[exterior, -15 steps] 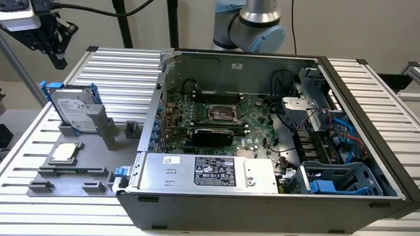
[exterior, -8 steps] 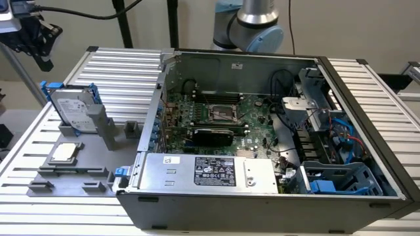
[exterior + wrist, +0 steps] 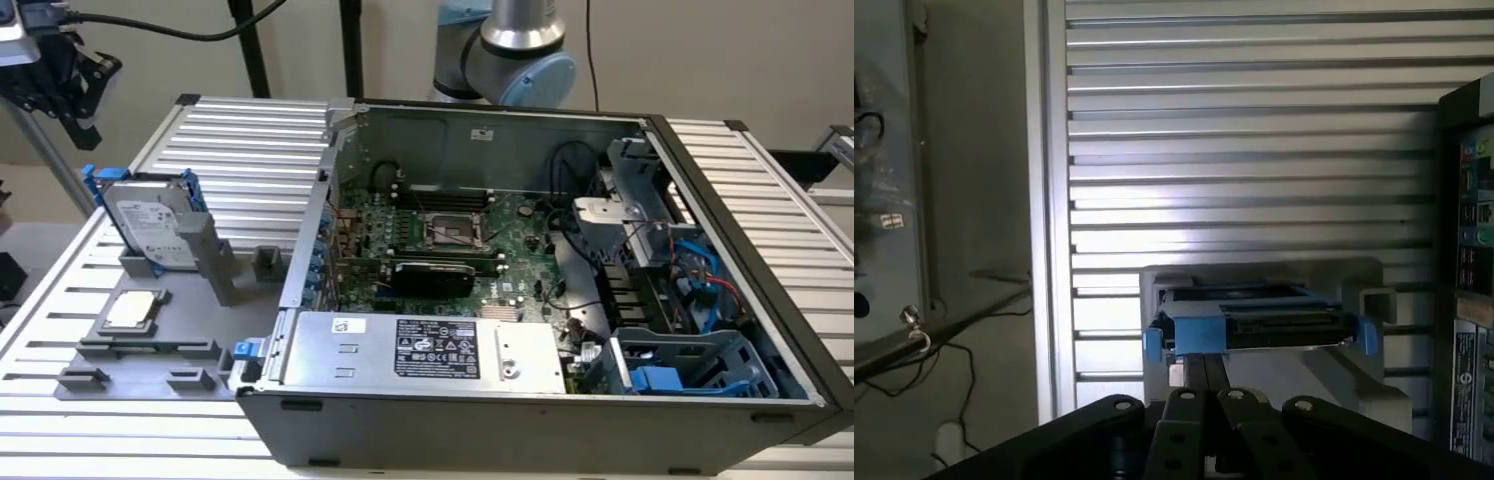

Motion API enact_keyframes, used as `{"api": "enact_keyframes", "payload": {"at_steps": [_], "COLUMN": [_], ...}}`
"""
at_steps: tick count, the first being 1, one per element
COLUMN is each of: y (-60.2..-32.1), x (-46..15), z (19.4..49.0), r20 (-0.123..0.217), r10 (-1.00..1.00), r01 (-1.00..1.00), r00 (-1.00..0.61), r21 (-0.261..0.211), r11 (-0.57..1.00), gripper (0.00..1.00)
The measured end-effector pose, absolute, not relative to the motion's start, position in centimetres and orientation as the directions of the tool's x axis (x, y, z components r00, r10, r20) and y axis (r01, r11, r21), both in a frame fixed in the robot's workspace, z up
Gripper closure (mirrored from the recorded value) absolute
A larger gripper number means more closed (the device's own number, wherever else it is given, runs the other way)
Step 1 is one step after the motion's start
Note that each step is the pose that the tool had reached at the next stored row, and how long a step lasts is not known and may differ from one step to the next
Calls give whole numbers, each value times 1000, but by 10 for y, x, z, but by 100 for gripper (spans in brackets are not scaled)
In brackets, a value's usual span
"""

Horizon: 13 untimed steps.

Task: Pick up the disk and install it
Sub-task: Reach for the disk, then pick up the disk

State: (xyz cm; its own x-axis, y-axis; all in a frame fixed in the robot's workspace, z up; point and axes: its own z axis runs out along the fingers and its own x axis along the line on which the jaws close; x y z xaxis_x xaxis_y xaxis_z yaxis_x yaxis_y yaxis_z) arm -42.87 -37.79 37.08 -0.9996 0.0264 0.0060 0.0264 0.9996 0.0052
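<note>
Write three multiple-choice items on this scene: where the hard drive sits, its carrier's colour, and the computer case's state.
1. The flat rectangular silver-grey hard drive is: A on the floor; B on the grey plastic fixture at the exterior view's left of the dark metal computer case; C on a shelf.
2. Its plastic carrier is: A red; B bright blue; C yellow.
3. The case is: A closed; B upside down; C open, green motherboard showing.
Answers: B, it stands on edge in the fixture's holder; B, blue edges flank its label; C, the interior is exposed.
</note>
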Motion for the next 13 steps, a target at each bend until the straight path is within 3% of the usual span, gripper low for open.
{"api": "enact_keyframes", "payload": {"at_steps": [13], "y": [-378], "x": [-429], "z": [371], "r20": [6], "r10": [27], "r01": [27], "r00": [-1000], "r21": [5], "r11": [1000], "gripper": [100]}}
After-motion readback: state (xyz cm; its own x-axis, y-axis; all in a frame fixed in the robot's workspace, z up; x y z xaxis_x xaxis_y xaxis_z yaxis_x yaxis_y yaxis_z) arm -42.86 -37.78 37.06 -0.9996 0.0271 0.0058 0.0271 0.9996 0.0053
